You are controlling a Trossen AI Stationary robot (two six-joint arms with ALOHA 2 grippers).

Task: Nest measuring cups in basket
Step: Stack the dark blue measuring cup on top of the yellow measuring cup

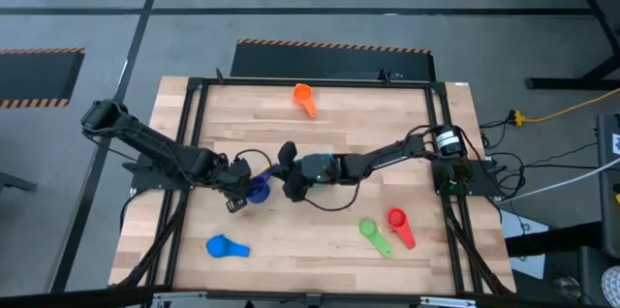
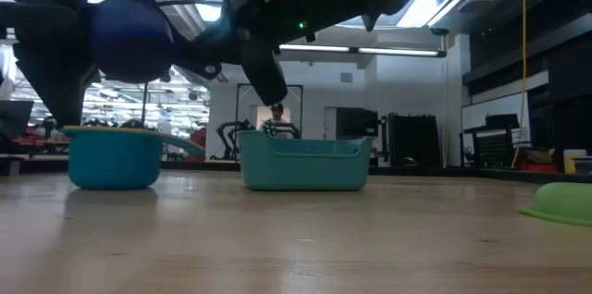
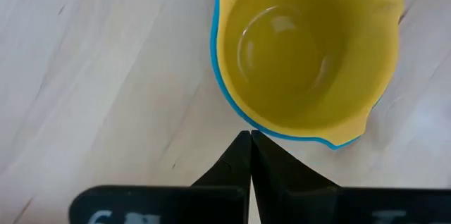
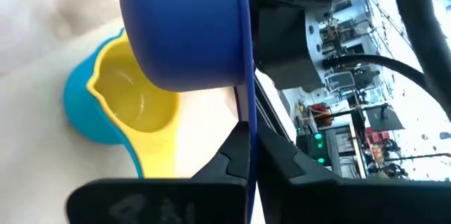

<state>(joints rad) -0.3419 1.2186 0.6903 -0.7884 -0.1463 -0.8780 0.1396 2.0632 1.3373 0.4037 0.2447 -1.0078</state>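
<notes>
One dark blue cup [image 4: 184,30] hangs roughly upright, its handle pinched in my right fingers [image 4: 248,155]. My left fingers [image 3: 251,159] are closed on nothing, beside one yellow cup [image 3: 303,48] sitting upright inside one light blue cup [image 4: 83,104].

**Surfaces, as you see them**

Table [image 1: 320,240]: pale wood planks, visible grain, satin sheen. Yellow cup [image 3: 310,48]: smooth plastic, glossy inside, nested in a light blue cup [image 4: 84,108] of like plastic. Dark blue cup [image 4: 183,27]: smooth, soft gloss. Basket [image 2: 303,163]: teal plastic, matt. Fingers [image 3: 282,182]: dark, matt.
</notes>
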